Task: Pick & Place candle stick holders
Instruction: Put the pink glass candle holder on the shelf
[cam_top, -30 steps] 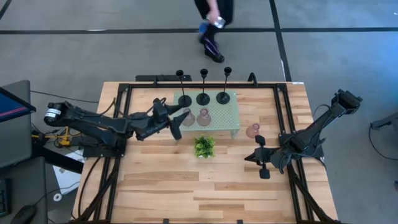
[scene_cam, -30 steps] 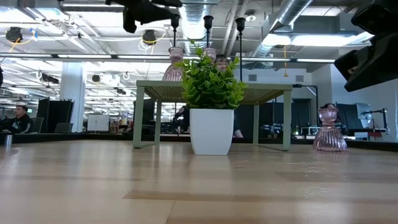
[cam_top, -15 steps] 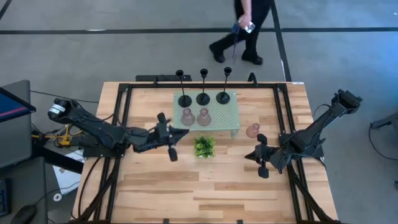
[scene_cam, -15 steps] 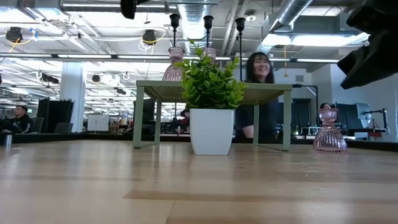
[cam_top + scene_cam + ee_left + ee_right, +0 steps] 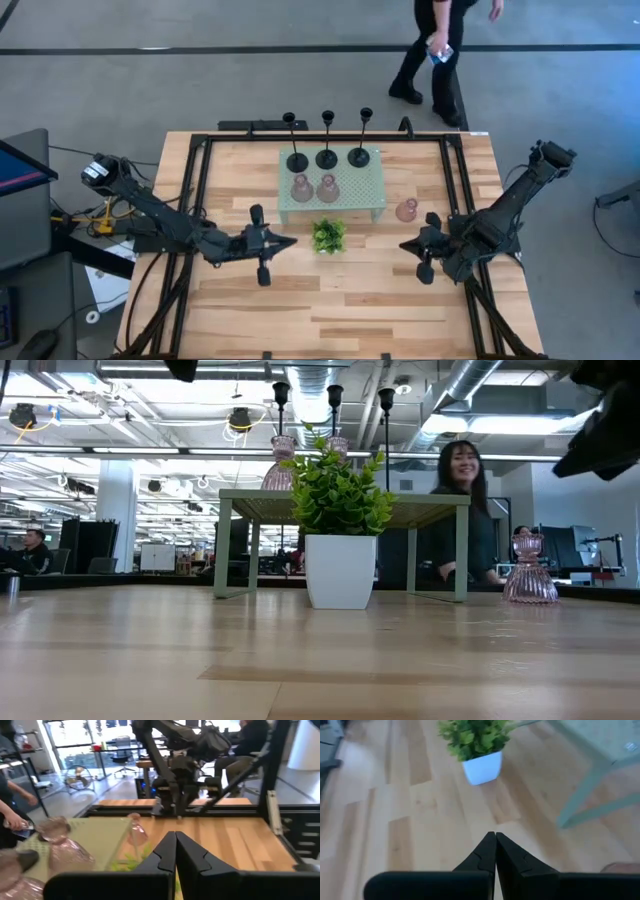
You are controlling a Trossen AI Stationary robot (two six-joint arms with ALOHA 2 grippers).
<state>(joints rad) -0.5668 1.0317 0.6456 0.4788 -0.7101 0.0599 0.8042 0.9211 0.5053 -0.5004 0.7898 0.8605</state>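
Note:
Three black candle stick holders [image 5: 327, 157] stand on their round bases along the far side of the mint-green stand [image 5: 360, 190]. Two pink glass holders [image 5: 302, 187] [image 5: 328, 187] stand in front of them on the stand. A third pink holder [image 5: 406, 210] stands on the table to the stand's right and also shows in the low view [image 5: 528, 568]. My left gripper [image 5: 288, 240] is shut and empty, to the left of the plant. My right gripper [image 5: 405, 247] is shut and empty, near the third pink holder and on its near side.
A small green plant in a white pot [image 5: 327, 235] stands on the table in front of the stand, between my two grippers. A black frame [image 5: 195, 200] runs round the tabletop. A person [image 5: 435, 45] walks on the floor beyond the far edge.
My left gripper has drawn back from the stand's left side, beside the pink holders, toward the table's near edge, and now sits left of the plant. My right arm has risen a little. The person behind the table has walked to the right.

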